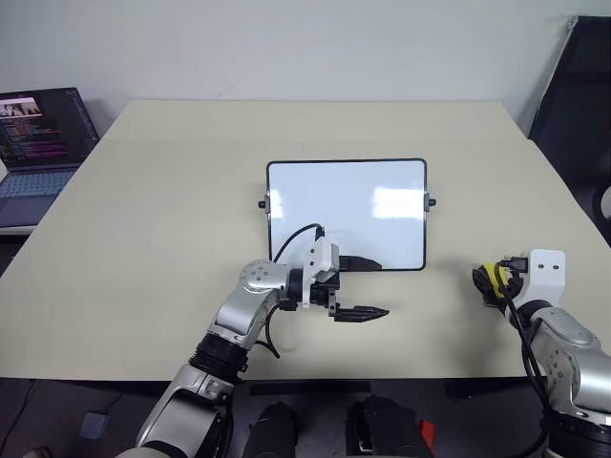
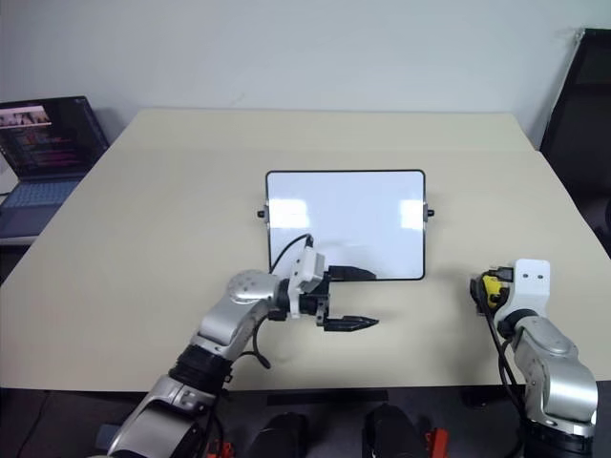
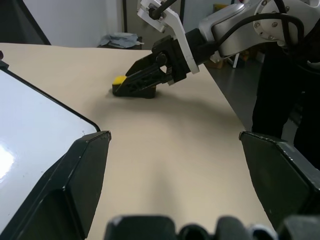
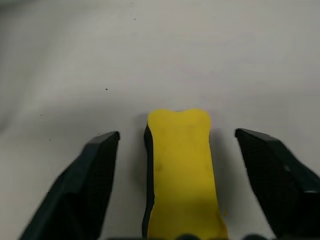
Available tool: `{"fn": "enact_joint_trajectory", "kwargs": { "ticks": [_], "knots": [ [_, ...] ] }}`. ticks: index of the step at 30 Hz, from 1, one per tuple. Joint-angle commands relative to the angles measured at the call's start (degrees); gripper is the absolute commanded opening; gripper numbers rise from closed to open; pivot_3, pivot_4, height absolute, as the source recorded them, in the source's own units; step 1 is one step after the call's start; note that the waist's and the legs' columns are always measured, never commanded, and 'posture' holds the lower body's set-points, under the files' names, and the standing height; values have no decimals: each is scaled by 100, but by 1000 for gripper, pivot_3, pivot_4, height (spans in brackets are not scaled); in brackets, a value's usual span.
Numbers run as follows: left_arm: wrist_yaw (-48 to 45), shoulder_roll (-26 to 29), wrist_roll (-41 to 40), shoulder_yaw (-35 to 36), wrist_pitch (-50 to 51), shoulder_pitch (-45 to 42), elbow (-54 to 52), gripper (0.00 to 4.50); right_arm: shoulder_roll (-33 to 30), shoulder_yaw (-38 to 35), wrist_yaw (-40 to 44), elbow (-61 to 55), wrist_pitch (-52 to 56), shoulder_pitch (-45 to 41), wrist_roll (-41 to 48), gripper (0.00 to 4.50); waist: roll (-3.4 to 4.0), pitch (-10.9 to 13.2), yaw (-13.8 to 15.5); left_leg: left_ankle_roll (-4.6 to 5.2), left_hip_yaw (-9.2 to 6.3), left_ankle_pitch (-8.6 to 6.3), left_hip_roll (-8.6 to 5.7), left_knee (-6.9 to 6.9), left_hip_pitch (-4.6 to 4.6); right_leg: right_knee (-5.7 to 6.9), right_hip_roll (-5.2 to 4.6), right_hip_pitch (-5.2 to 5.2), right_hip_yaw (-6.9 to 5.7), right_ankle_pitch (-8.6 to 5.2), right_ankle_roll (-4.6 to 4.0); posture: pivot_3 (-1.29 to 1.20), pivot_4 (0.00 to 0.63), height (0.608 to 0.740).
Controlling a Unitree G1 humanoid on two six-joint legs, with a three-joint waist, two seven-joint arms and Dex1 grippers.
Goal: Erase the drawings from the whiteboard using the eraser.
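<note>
While a beige table (image 1: pixel 172 286) is carrying the whiteboard (image 1: pixel 347 214), the eraser (image 4: pixel 182 170) is lying right of it between the right hand's (image 4: pixel 192 175) parted fingers; the left hand (image 1: pixel 361 288) is gaping below it.

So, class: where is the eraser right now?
The eraser lies on the table at the robot's right, between the right gripper's open fingers, right of the whiteboard.

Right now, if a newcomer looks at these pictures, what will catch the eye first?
Probably the glossy whiteboard, lying mid-table with its surface looking clean. Next, the yellow eraser on the table toward the right edge, lying between the open fingers of the right hand. The left hand hovers open at the board's near edge.
</note>
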Motion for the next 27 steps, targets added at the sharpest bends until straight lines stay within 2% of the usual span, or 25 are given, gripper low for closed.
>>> {"fn": "enact_joint_trajectory", "kwargs": {
  "ticks": [1, 6, 12, 15, 20, 23, 24, 27],
  "knots": [
    [8, -4, -43, 34, -14, -5, -235, 4500, -92, -35, -72, -109, -134, -95, -3, 4473, 0, 0, 0, 0, 0, 0, 0, 0, 0, 0, 0, 0, 0, 0, 0, 0, 150, 740],
    [97, 96, 17, 82, -10, 55, -291, 4500, 13, -175, -192, -374, -67, -24, 88, 4473, 0, 0, 0, 0, 0, 0, 0, 0, 0, 0, 0, 0, 1, 0, 0, 0, 150, 740],
    [1869, 110, 87, 1117, 74, 822, -774, 4500, 291, -244, -285, -1708, -520, 735, 169, 4473, 4, 0, -9, 0, -7, 0, 8, -4, -1, -2, 0, -1, 11, -1, -1, 0, 150, 740],
    [2550, 128, 208, 1463, 99, 1389, -1191, 4500, 504, 4, -284, -2224, -971, 1331, 55, 4473, 7, -2, -11, 0, -11, 0, 14, -5, 1, 0, -1, -1, 9, -2, -1, 0, 150, 740],
    [3915, -51, 622, 1930, 156, 3209, -2480, 4500, 1270, 951, -477, -2491, -2616, 2900, -577, 4473, 18, -7, -11, -19, -7, -12, 52, -13, 5, -8, -30, 0, 15, -11, -6, 0, 150, 740],
    [4377, -144, 748, 2054, 178, 3828, -2876, 4500, 1611, 1497, -701, -2345, -3108, 3389, -916, 4473, 16, -6, -6, -26, -3, -15, 61, -1, 6, -7, -31, 1, 12, -12, -10, 0, 150, 740],
    [4549, -198, 807, 2082, 189, 4032, -3014, 4500, 1680, 1651, -750, -2249, -3250, 3517, -1023, 4473, 17, -6, -7, -27, -1, -16, 68, 1, 10, -9, -32, 3, 10, -32, -44, 0, 150, 740],
    [4902, -326, 918, 2133, 165, 4536, -3456, 4500, 1782, 1867, -883, -1921, -3517, 3658, -1239, 4473, 16, -5, -8, -32, 8, -19, 90, 3, 17, -18, -35, 4, 8, -39, -55, 0, 150, 740]
  ]
}}
